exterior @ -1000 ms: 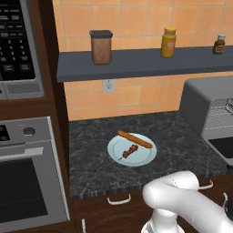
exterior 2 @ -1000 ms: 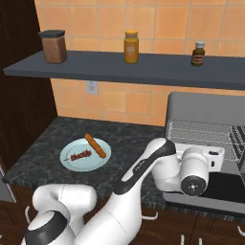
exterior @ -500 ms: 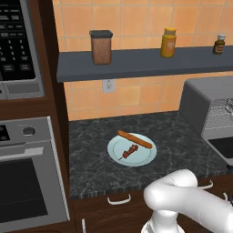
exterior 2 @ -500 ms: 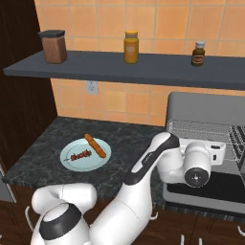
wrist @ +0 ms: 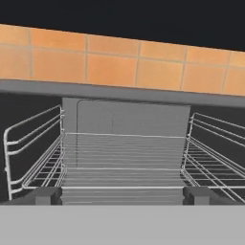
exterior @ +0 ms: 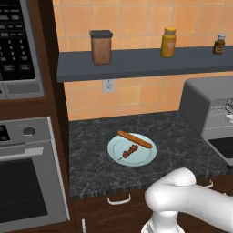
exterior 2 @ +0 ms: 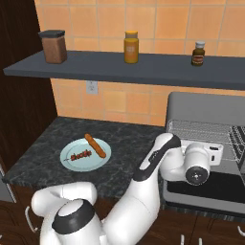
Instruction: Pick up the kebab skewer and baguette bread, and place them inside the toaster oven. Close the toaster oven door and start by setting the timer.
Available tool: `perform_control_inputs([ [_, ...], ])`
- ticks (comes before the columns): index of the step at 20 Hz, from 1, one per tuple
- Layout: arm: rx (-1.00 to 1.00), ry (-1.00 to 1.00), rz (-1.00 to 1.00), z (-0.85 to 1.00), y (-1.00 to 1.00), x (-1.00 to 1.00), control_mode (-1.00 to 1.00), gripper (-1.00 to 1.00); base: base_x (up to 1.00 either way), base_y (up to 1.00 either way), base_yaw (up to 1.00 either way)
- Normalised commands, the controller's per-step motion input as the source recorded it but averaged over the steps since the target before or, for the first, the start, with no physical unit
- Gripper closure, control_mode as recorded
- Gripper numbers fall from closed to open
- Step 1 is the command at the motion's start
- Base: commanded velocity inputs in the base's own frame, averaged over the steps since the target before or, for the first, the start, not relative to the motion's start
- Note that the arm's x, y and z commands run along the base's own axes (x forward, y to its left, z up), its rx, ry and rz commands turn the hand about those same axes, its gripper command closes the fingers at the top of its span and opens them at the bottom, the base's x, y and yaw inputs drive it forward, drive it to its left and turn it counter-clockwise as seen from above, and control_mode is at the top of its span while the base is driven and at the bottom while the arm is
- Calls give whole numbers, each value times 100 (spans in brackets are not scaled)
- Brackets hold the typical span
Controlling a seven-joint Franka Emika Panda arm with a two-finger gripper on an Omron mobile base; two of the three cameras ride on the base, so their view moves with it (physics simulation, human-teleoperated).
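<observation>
Pincer (wrist: 122,195) faces straight into the toaster oven (exterior 2: 206,112), jaws spread wide, nothing between them; both dark fingertips (wrist: 47,195) show low in the hand view, far apart. Wire rack (wrist: 122,165) sits right ahead, bare, side rails rising at 9 and 3 o'clock, grey back wall behind. Likely the hand was just at the oven front, since the toaster oven door (exterior 2: 210,187) hangs open, dropped flat at 6 o'clock below the cavity in the right base view.

Food untouched. Pale plate (exterior: 144,154) sits mid-surface, well apart from the oven, at roughly 9 o'clock from it. Baguette bread (exterior: 134,139) lies diagonally across the plate's far side; kebab skewer (exterior: 130,151) lies just beside it toward the near rim, the two close, contact not clear. Both lie flat, so a top-down grab looks workable; skewer is thin, grip on the meat chunks probably safer than on the stick.

Dark stone surface (exterior: 91,159) carries plate and oven. Shelf (exterior: 136,63) above holds a brown canister (exterior: 101,47), a yellow jar (exterior: 168,42) and a small dark bottle (exterior: 219,44); none in the way.

Judgement: oven ready, loading not started; arm must swing from oven toward the plate next.
</observation>
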Motion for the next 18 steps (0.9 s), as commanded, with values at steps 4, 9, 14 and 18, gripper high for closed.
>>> perform_control_inputs([
  [4, 5, 0, 0, 0, -40, 47, -100, -100, 0, 0, 0],
  [9, 0, 4, 0, 0, -29, 28, -100, -100, 0, 0, 0],
  [14, 0, 10, 1, -7, 0, 32, -100, -100, 0, 0, 0],
  [18, 0, 10, 5, 0, 0, 33, -100, -100, 0, 0, 0],
])
